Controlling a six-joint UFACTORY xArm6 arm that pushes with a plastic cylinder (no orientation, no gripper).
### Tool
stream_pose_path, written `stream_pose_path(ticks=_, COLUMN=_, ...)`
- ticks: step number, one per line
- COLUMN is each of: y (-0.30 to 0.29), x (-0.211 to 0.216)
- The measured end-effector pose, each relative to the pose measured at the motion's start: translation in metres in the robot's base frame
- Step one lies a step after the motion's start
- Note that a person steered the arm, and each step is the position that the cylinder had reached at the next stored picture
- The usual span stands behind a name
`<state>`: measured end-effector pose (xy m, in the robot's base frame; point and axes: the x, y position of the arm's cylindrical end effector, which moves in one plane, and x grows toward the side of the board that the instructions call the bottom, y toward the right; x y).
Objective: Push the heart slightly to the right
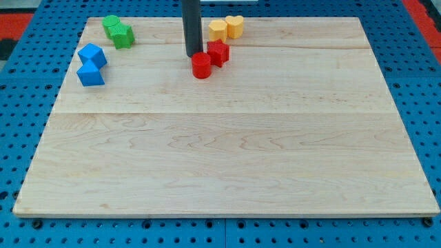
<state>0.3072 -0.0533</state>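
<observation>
My tip (192,54) is the lower end of a dark rod coming down from the view's top. It stands just behind and slightly left of a red round block (201,66), very close to it. A red star-like block (218,52) sits right behind that, up and to the right. Two yellow blocks lie near the board's top edge: one (218,29) on the left and a heart-like one (235,26) touching it on the right. My tip is below and left of the yellow pair.
Two green blocks (118,32) sit together at the top left of the wooden board (227,151). Two blue blocks (91,64) sit below them by the left edge. A blue perforated table surrounds the board.
</observation>
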Motion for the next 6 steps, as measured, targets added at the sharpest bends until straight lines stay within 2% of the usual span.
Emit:
stream_pose_path(ticks=1, y=0.033, x=0.024)
stream_pose_path(ticks=2, y=0.034, x=0.028)
stream_pose_path(ticks=3, y=-0.020, x=0.035)
stream_pose_path(ticks=4, y=-0.046, x=0.022)
stream_pose_path(ticks=5, y=-0.062, x=-0.030)
stream_pose_path(ticks=6, y=-0.062, x=-0.056)
